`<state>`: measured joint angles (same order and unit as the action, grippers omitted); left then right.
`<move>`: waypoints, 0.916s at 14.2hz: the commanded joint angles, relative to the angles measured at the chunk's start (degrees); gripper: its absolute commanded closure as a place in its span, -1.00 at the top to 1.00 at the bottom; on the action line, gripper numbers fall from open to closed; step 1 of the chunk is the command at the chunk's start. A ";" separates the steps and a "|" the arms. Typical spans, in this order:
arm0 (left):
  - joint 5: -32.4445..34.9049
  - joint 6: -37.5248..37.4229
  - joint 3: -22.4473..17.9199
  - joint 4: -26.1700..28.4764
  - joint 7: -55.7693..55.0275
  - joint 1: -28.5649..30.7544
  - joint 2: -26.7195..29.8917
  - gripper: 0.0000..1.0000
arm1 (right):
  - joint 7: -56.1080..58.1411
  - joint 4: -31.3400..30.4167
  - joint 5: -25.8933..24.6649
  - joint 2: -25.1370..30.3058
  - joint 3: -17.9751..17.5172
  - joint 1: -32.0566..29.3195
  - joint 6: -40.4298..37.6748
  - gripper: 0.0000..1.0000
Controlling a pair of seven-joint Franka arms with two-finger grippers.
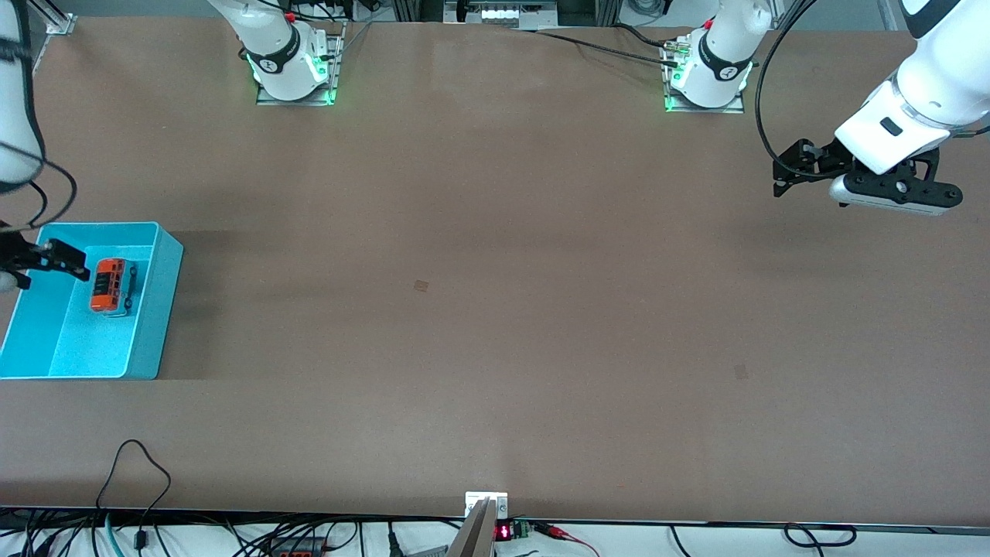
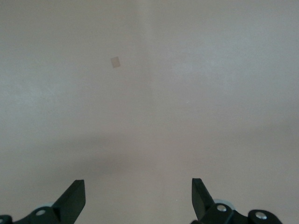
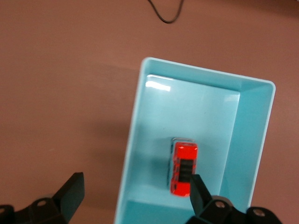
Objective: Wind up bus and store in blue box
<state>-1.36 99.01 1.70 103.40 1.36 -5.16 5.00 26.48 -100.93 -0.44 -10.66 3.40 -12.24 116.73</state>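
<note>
Item — right gripper (image 1: 46,259): only partly being shown in the front view, its arm being cut off at the edge of that view at the right arm's end of the table. It is being held in the air over the blue box (image 1: 158,309). In the right wrist view the right gripper (image 3: 133,193) is being shown with its fingers (image 3: 70,193) spread wide and nothing between them; only their dark tips are being caught, the rest being cropped away.

Item — the bus (image 1: 108,285): lying inside the blue box on its floor, in the half farther from the front camera, close to the long wall toward the table's middle. In the right wrist view the bus (image 3: 183,169) is being partly covered by one fingertip, but both ends can be made out; its whitish end is being shown pointing toward the middle of the blue box (image 3: 135,140).

Item — left gripper (image 1: 789,172): being held up over bare table (image 1: 495,309) at the left arm's end, the arm waiting, wrist bent low. In the left wrist view the left gripper (image 2: 138,198) is being shown released — fingers (image 2: 74,198) wide apart, empty, above plain table (image 2: 149,93) bearing one small pale square mark (image 2: 115,62).
</note>
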 commanded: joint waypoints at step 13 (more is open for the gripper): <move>-0.22 -0.84 0.15 -0.39 -0.57 0.67 0.18 1.00 | -14.17 13.30 -1.93 7.58 -4.72 8.81 -32.35 1.00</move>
<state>-1.36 98.95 1.68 103.40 1.35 -5.03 5.00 13.12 -88.61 -2.03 -2.28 -1.84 -4.30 85.02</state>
